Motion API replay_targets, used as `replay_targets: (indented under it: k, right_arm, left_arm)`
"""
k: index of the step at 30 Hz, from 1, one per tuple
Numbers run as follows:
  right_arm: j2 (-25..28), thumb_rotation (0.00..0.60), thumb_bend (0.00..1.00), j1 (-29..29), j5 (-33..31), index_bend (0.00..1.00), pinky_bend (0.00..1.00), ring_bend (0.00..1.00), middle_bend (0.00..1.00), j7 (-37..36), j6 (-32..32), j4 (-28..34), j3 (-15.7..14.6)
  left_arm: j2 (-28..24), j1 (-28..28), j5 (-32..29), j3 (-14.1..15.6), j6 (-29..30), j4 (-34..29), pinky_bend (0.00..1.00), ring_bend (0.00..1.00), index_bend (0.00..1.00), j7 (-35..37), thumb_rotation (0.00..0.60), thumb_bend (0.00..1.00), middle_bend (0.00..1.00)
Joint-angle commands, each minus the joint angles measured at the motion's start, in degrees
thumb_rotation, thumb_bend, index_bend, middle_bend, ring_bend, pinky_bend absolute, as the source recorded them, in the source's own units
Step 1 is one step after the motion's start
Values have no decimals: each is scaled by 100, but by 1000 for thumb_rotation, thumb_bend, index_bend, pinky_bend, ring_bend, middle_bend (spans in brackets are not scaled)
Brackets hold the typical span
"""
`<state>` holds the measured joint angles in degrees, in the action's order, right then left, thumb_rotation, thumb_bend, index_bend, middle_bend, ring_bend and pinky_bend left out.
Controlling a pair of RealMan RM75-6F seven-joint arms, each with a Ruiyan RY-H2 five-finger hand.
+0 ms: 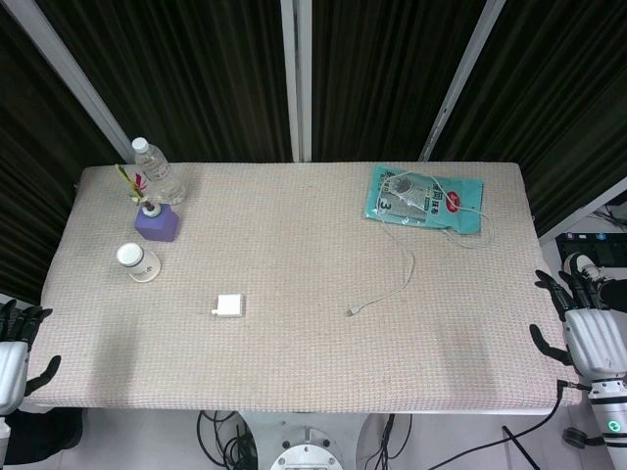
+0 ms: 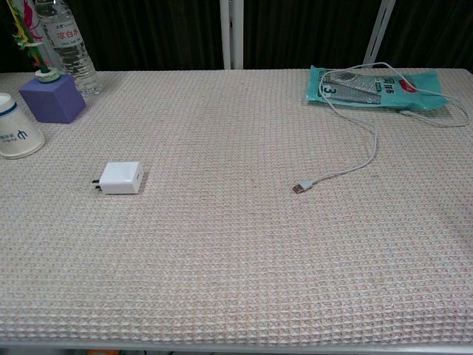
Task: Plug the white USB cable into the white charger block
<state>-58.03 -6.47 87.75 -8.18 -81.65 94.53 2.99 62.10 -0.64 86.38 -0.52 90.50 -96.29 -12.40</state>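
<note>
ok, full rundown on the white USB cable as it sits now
The white USB cable is thin, glossy and slack. Its metal plug end lies free on the woven table cover, pointing left towards the white charger block but well apart from it. The cord curves back to the teal packet and loops over it. Neither hand touches it.

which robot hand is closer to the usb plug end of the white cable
Right. The right robot hand sits off the table's right edge, right of the plug; the left robot hand is off the far left edge, clearly farther.
</note>
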Motion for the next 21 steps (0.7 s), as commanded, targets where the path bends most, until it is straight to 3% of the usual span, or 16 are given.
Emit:
replay_targets:
  k: [1,7,12,16,21]
  right_arm:
    - [-6,600,327,2,13,81,0,47,209,-13,-2,-10,-10]
    - [24,600,327,-78,142,81,0,47,209,5,63,19,-34]
    - [92,600,325,-484,410,81,0,47,209,145,519,156,-8]
    - [104,600,325,-1190,620,124,0,46,216,562,1354,402,132]
    - [-350,600,327,-2224,406,274,19,53,282,1103,2692,489,415]
  left_arm:
    - [2,15,19,5,-25,-23,25,16,211,12,600,241,170]
    - [26,24,77,9,-23,-49,25,16,212,3,600,241,170]
    - [54,11,130,15,15,-47,26,16,211,23,600,241,170]
    - [76,12,211,7,69,-62,26,16,212,31,600,241,170]
    - [127,59,254,9,2,-78,27,16,212,43,600,241,170]
